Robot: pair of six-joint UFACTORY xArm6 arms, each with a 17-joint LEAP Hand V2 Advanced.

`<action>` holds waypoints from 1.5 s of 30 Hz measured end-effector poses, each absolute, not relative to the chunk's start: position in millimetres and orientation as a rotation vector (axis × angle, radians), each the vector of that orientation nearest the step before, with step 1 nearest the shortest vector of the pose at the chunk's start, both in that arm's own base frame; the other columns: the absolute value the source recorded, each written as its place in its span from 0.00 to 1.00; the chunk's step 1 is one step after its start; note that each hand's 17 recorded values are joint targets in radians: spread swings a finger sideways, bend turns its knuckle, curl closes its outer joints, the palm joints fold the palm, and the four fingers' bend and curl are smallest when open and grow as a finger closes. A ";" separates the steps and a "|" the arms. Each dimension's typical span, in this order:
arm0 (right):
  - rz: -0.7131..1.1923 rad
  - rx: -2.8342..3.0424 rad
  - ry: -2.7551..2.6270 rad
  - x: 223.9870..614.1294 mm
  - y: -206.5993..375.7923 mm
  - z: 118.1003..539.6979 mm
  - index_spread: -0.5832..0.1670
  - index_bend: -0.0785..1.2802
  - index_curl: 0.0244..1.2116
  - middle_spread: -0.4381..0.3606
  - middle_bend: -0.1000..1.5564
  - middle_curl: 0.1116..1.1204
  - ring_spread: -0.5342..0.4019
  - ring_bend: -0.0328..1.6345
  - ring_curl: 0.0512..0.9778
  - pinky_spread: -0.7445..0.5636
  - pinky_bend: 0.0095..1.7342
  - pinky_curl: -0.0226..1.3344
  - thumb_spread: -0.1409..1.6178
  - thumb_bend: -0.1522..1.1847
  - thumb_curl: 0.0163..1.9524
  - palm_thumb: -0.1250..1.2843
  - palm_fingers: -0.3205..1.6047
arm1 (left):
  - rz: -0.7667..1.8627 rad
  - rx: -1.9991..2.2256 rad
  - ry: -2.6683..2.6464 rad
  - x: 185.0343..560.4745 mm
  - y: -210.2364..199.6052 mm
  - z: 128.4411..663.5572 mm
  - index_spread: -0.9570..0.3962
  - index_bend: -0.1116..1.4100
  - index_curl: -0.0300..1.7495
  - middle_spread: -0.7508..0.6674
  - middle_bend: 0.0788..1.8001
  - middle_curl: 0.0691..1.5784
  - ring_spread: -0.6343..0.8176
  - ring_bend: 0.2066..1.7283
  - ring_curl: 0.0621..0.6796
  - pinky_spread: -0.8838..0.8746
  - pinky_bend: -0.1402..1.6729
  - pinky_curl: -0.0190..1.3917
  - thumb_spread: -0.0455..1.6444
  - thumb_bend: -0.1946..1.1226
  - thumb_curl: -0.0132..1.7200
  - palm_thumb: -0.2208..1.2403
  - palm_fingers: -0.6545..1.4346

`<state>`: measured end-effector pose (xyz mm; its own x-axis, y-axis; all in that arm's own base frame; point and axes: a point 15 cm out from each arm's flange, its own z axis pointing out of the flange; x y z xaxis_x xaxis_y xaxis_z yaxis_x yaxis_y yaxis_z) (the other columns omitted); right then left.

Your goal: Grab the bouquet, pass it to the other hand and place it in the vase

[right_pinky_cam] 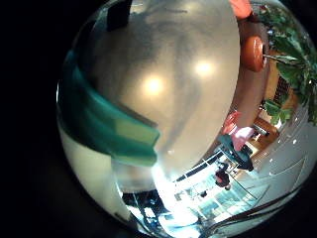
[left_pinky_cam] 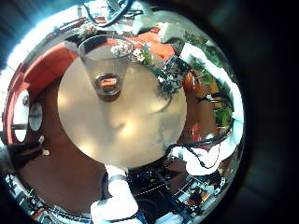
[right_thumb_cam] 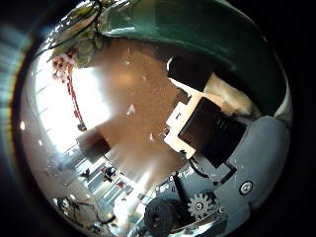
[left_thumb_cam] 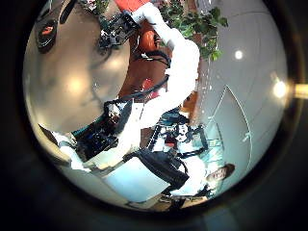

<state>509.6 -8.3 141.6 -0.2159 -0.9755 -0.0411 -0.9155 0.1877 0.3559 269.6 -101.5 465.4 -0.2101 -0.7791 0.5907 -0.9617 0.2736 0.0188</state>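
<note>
A round bench (left_pinky_cam: 112, 131) carries a clear glass vase (left_pinky_cam: 105, 63), which stands upright, with chairs and leafy plants of the room behind it. The left robot hand (left_pinky_cam: 118, 198) hangs above the bench, well apart from the vase; I cannot tell how its fingers stand. The right robot hand (left_pinky_cam: 175, 71) is near the vase, at its side. The bouquet (left_pinky_cam: 141, 54) shows its pale flowers between this hand and the vase, touching the hand. Whether the fingers close round the stems is too small to tell.
</note>
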 end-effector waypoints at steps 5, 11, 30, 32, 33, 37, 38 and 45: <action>-0.405 1.861 -2.295 517.9 -9.8 169.8 0.24 0.78 0.83 0.27 0.80 0.80 0.31 0.84 0.69 0.36 0.75 0.59 0.57 0.18 0.37 0.88 0.75 | 0.493 1.558 -2.060 267.9 -100.7 465.6 0.84 0.20 0.24 0.82 0.07 0.18 0.84 0.17 0.22 0.80 0.18 0.19 0.67 0.13 0.20 0.43 0.38; -0.404 1.862 -2.296 518.1 -9.8 170.3 0.30 0.83 0.86 0.29 0.83 0.82 0.31 0.86 0.74 0.39 0.76 0.62 0.56 0.18 0.42 0.90 0.74 | 0.501 1.564 -2.055 269.6 -98.4 466.9 0.84 0.20 0.24 0.82 0.07 0.18 0.84 0.17 0.22 0.80 0.18 0.19 0.67 0.13 0.20 0.43 0.38; -0.404 1.862 -2.296 518.1 -9.8 170.3 0.27 0.39 0.62 0.40 0.54 0.60 0.45 0.65 0.63 0.50 0.61 0.59 0.65 0.07 0.38 0.55 0.10 | 0.494 1.587 -2.033 264.1 -101.6 469.5 0.84 0.20 0.24 0.82 0.07 0.18 0.84 0.17 0.22 0.80 0.18 0.19 0.67 0.13 0.20 0.43 0.38; -0.404 1.862 -2.296 518.1 -9.8 170.3 0.23 0.35 0.53 0.45 0.45 0.51 0.54 0.56 0.51 0.62 0.56 0.52 0.66 0.07 0.35 0.52 0.10 | 0.482 1.593 -2.026 261.7 -106.3 470.0 0.84 0.20 0.24 0.82 0.07 0.18 0.84 0.17 0.22 0.80 0.18 0.19 0.67 0.13 0.20 0.43 0.38; -0.404 1.862 -2.296 518.1 -9.8 170.3 0.22 0.33 0.51 0.47 0.42 0.48 0.58 0.53 0.48 0.67 0.54 0.50 0.67 0.08 0.34 0.51 0.11 | 0.479 1.602 -2.020 261.3 -108.6 470.1 0.84 0.20 0.24 0.82 0.07 0.18 0.84 0.17 0.22 0.80 0.18 0.19 0.67 0.13 0.20 0.43 0.38; -0.404 1.862 -2.296 518.1 -9.8 170.3 0.20 0.29 0.44 0.51 0.34 0.40 0.69 0.44 0.38 0.80 0.46 0.44 0.69 0.09 0.31 0.48 0.14 | 0.458 1.627 -1.983 256.7 -119.3 468.3 0.84 0.20 0.24 0.82 0.07 0.18 0.84 0.17 0.22 0.80 0.18 0.19 0.67 0.13 0.20 0.43 0.38; -0.404 1.862 -2.296 518.1 -9.8 170.3 0.20 0.28 0.42 0.52 0.33 0.39 0.70 0.43 0.37 0.82 0.44 0.42 0.69 0.09 0.30 0.48 0.14 | 0.460 1.644 -1.968 257.8 -121.1 468.0 0.84 0.20 0.24 0.82 0.07 0.18 0.84 0.17 0.22 0.80 0.18 0.19 0.67 0.13 0.20 0.43 0.38; -0.404 1.862 -2.296 518.1 -9.8 170.3 0.19 0.27 0.37 0.54 0.29 0.32 0.76 0.35 0.29 0.90 0.35 0.34 0.70 0.10 0.27 0.50 0.20 | 0.456 1.695 -1.911 258.1 -116.1 458.6 0.84 0.20 0.24 0.82 0.07 0.18 0.84 0.17 0.23 0.80 0.18 0.19 0.67 0.13 0.20 0.43 0.38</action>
<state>518.1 -9.8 170.3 -0.2136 -0.9758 -0.0467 -0.9331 0.1896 0.3056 258.1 -116.1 458.6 -0.0627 -0.8006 0.5960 -0.9834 0.1513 0.0998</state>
